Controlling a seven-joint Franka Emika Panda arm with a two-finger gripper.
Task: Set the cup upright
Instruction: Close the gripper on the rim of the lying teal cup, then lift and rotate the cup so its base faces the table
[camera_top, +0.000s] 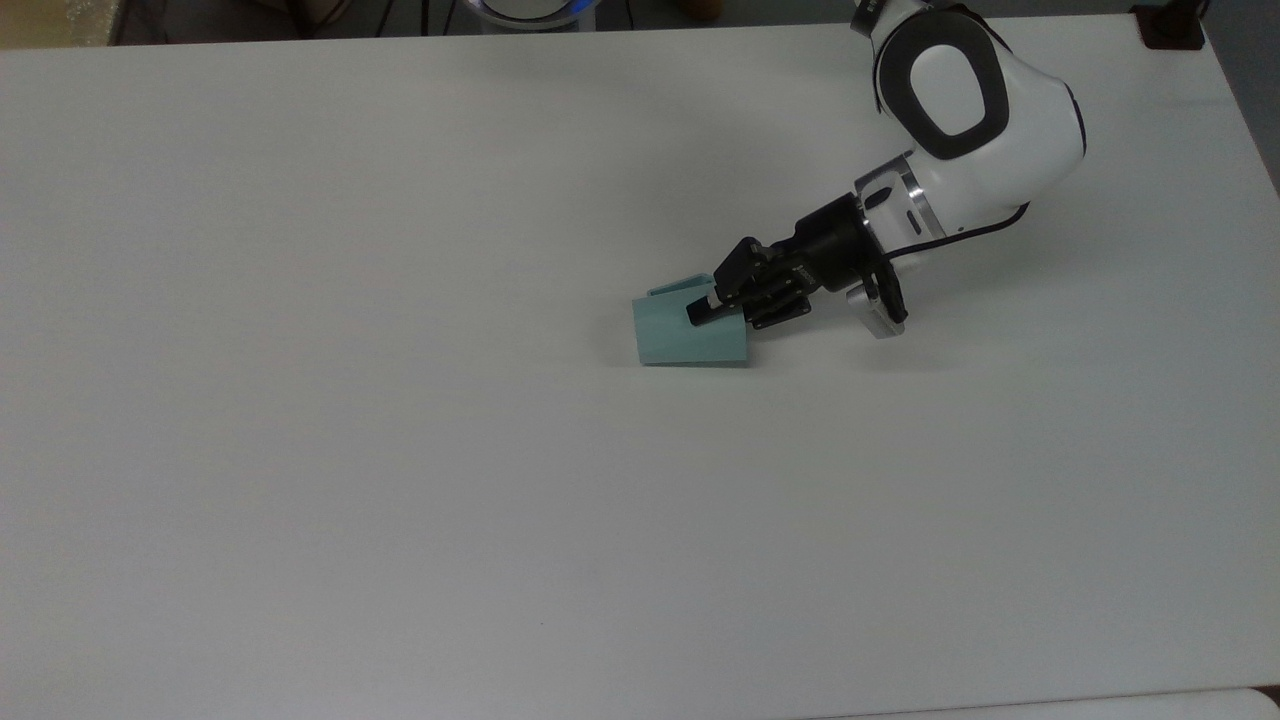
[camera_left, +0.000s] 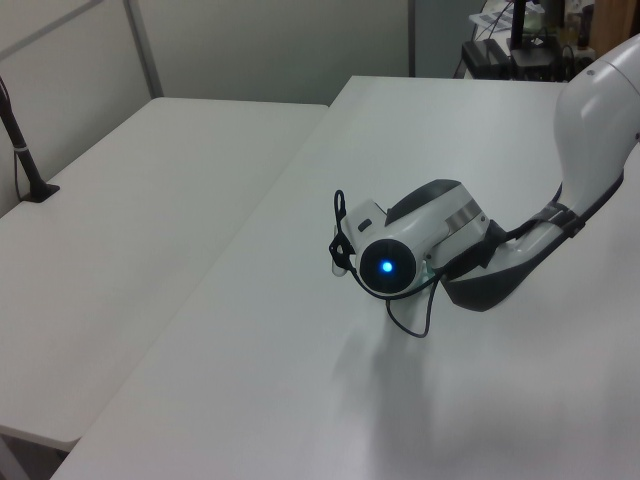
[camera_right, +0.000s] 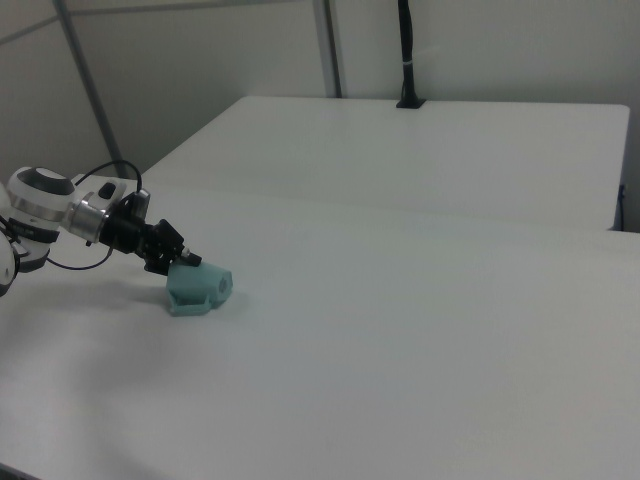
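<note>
The teal cup (camera_top: 688, 333) lies on its side on the table (camera_top: 400, 450), directly ahead of the gripper (camera_top: 716, 306); its fingers pinch the cup's rim wall; rotate slowly about the base edge, keeping the pinch firm.

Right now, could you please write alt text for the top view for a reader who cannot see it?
A pale teal cup lies on its side on a white table, its wide rim toward the top view's right. The black gripper of a white robot arm is clamped on that rim's wall.
</note>
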